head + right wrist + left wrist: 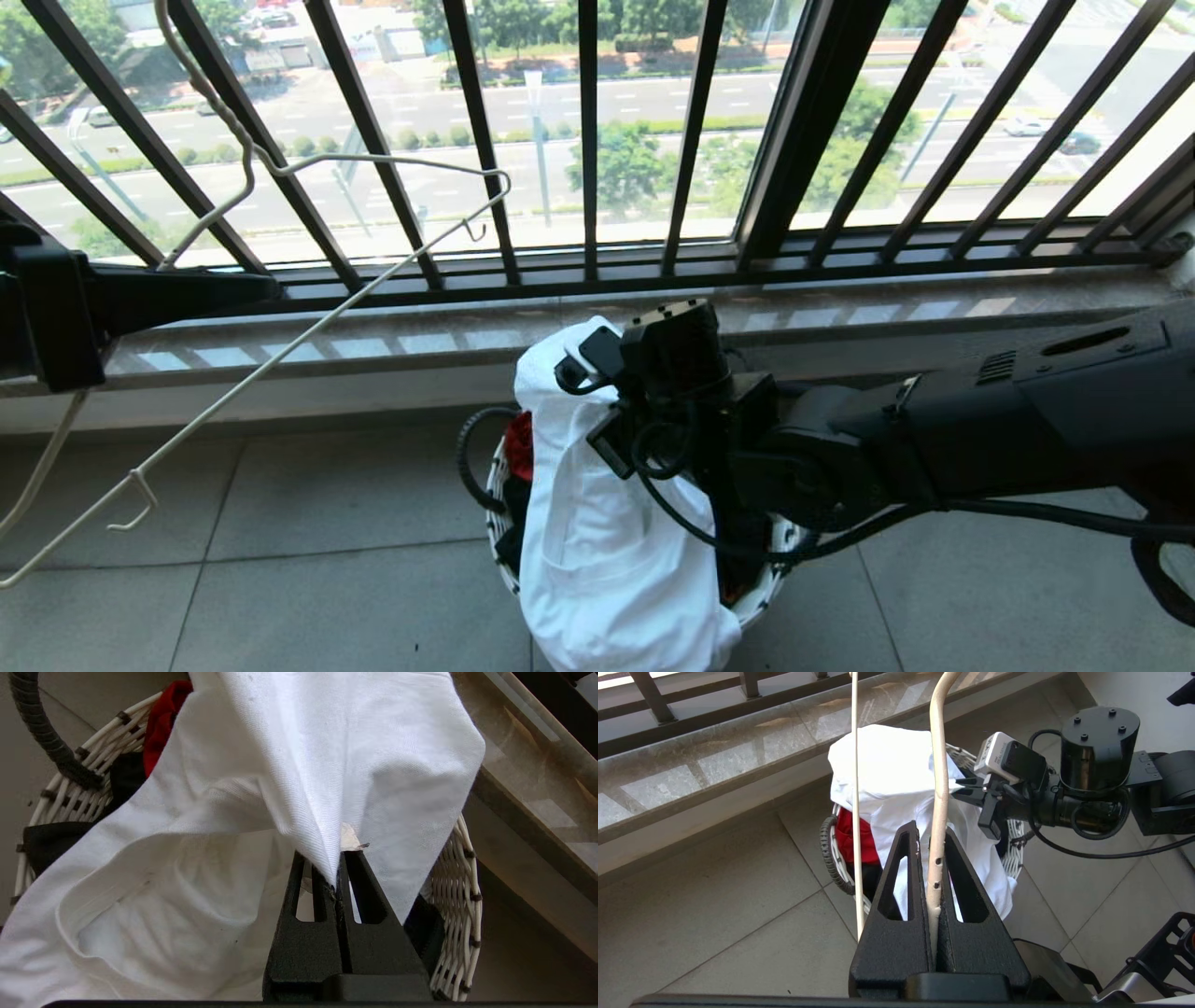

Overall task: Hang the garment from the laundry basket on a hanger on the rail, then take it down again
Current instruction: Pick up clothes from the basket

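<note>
The white garment [597,560] is pulled up in a peak out of the laundry basket [493,504], which stands on the floor tiles. My right gripper [337,858] is shut on a fold of the garment [355,756] above the basket rim [460,896]; the left wrist view shows the same pinch by the right gripper [958,786]. At the far left my left gripper [930,833] is shut on the cream wire hanger [941,765]. The hanger [280,345] is held up in front of the window bars, hook uppermost. The rail is out of view.
A dark barred balcony railing [588,140] and a stone sill [373,341] run across just behind the basket. Red cloth [519,446] and black cloth [51,840] lie in the basket under the garment. The basket's dark handle loop [467,457] sticks out on its left.
</note>
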{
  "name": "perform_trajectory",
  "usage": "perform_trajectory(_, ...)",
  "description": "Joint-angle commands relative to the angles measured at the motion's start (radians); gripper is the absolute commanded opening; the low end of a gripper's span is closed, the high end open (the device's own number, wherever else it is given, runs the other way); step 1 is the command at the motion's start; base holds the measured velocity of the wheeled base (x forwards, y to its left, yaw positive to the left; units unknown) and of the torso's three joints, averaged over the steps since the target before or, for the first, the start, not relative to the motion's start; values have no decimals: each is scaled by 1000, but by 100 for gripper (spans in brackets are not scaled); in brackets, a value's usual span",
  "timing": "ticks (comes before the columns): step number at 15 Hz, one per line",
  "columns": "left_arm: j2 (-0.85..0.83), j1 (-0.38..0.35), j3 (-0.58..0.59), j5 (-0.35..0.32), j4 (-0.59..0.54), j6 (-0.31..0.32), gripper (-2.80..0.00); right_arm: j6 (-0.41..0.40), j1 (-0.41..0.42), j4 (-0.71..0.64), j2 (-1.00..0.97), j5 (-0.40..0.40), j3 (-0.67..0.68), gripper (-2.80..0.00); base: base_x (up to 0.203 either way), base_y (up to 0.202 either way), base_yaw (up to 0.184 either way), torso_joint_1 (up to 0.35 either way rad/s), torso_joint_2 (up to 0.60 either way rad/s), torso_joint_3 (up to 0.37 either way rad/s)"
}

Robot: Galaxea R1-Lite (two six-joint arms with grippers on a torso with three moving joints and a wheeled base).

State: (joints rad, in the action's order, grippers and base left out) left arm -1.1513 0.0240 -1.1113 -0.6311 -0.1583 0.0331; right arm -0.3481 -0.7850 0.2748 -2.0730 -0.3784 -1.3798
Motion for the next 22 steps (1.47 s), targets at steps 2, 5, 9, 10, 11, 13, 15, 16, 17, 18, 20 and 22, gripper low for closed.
perform_trajectory(2,-2,1,1,-4,-1,1,-280,37,-4,-62,180,99,103,-280,0,0,0,0,0,0)
perform_trajectory(5,-5,1,1,-4,-1,1,-280,118,92,-268,211,301,49,-280,0,0,0,0,0,0)
perform_trajectory(9,-15,-1,-1,-4,-1,1,-280,192,142,-269,112,374,-93,-280,0,0,0,0,0,0)
perform_trajectory(10,-15,-1,-1,-4,-1,1,-280,203,139,-246,85,376,-119,-280,0,0,0,0,0,0)
perform_trajectory(11,-15,0,-1,-4,-1,1,-280,209,132,-234,55,376,-141,-280,0,0,0,0,0,0)
perform_trajectory(13,-18,0,-1,-4,-1,1,-280,212,129,-227,4,374,-168,-280,0,0,0,0,0,0)
perform_trajectory(15,-19,1,-1,-4,-1,2,-280,213,127,-213,-21,373,-171,-280,0,0,0,0,0,0)
perform_trajectory(16,-19,1,-1,-4,-1,2,-280,212,125,-199,-30,368,-170,0,0,0,0,0,0,0)
perform_trajectory(17,-19,1,-1,-4,-1,2,-280,210,125,-193,-32,363,-169,0,0,0,0,0,0,0)
perform_trajectory(18,-19,1,-1,-4,-1,2,-280,208,125,-193,-30,353,-164,0,0,0,0,0,0,0)
perform_trajectory(20,-19,1,-1,-4,-1,2,-280,176,121,-194,-32,284,-153,0,0,0,0,0,0,0)
perform_trajectory(22,-18,1,1,-4,-1,2,-280,77,110,-160,-59,172,-110,0,0,0,0,0,0,0)
